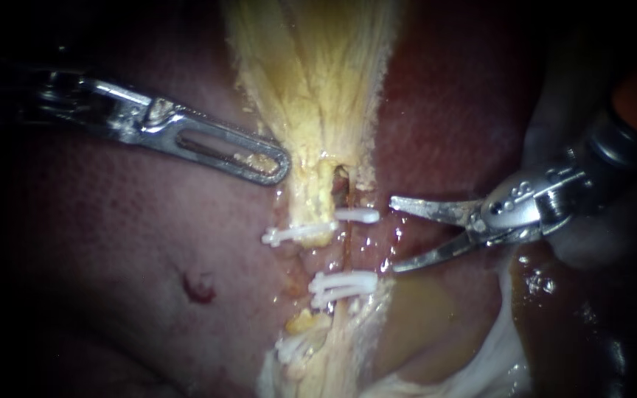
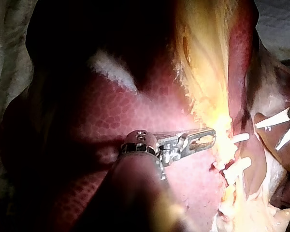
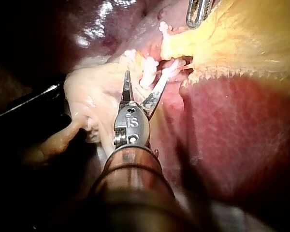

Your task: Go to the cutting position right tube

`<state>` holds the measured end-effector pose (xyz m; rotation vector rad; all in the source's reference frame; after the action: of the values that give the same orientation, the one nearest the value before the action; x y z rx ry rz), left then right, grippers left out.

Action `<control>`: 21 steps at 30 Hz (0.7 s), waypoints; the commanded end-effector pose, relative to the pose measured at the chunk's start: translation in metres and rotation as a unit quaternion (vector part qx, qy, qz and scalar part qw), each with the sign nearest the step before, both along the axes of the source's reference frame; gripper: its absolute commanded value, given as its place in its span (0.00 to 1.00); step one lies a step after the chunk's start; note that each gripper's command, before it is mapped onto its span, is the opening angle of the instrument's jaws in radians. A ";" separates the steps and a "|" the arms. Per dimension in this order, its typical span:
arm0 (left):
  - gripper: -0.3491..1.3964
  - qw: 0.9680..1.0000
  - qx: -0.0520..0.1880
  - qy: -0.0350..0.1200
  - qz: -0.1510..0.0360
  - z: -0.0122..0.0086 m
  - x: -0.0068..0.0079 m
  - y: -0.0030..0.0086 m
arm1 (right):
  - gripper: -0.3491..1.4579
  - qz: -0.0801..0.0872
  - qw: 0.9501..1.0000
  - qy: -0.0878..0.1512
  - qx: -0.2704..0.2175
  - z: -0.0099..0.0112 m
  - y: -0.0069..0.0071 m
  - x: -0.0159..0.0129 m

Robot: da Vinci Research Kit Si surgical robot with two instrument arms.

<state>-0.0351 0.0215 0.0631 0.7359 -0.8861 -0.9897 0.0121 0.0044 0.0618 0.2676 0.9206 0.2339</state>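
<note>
Here, in the endoscope view, the right tube (image 1: 347,247) runs thin and reddish between an upper clip (image 1: 357,215) and the lower clips (image 1: 344,286). The right instrument (image 1: 395,235) holds its blade-like jaws apart, with the tips just beside that tube and not around it. The left instrument (image 1: 274,166) has its jaws together, its tip at the edge of the yellow tissue (image 1: 311,81) over the liver (image 1: 112,243).

In the left wrist view, the left instrument (image 2: 209,137) lies closed against the yellow tissue.

In the right wrist view, the right instrument (image 3: 145,79) gapes at the white clips; the tube is hard to make out.
</note>
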 end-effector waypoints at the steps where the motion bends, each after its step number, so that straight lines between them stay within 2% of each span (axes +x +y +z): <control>1: 0.00 1.000 0.000 0.000 0.001 -0.0002 0.0002 0.0000 | 0.99 -0.001 1.000 0.000 0.000 0.0000 0.0000 0.0000; 4: 0.00 1.000 0.004 -0.004 0.005 -0.0011 0.0015 0.0003 | 0.99 -0.002 1.000 0.001 0.001 0.0000 0.0000 0.0000; 10: 0.00 1.000 0.000 0.005 -0.008 -0.0045 0.0056 0.0011 | 0.99 -0.003 1.000 0.003 0.003 0.0000 0.0000 0.0000; 12: 0.00 1.000 -0.001 0.008 -0.011 -0.0053 0.0064 0.0014 | 0.99 -0.003 1.000 0.003 0.003 0.0000 0.0000 0.0000; 18: 0.00 1.000 -0.002 0.008 -0.015 -0.0052 0.0067 0.0016 | 0.99 -0.009 1.000 0.007 0.007 0.0001 -0.0001 0.0002; 21: 0.00 1.000 -0.002 0.008 -0.015 -0.0052 0.0067 0.0016 | 0.99 -0.022 1.000 0.015 0.012 0.0007 -0.0006 0.0005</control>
<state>-0.0284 0.0230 0.0578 0.7134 -0.8867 -1.0183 0.0129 0.0036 0.0628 0.3344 0.9488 0.1950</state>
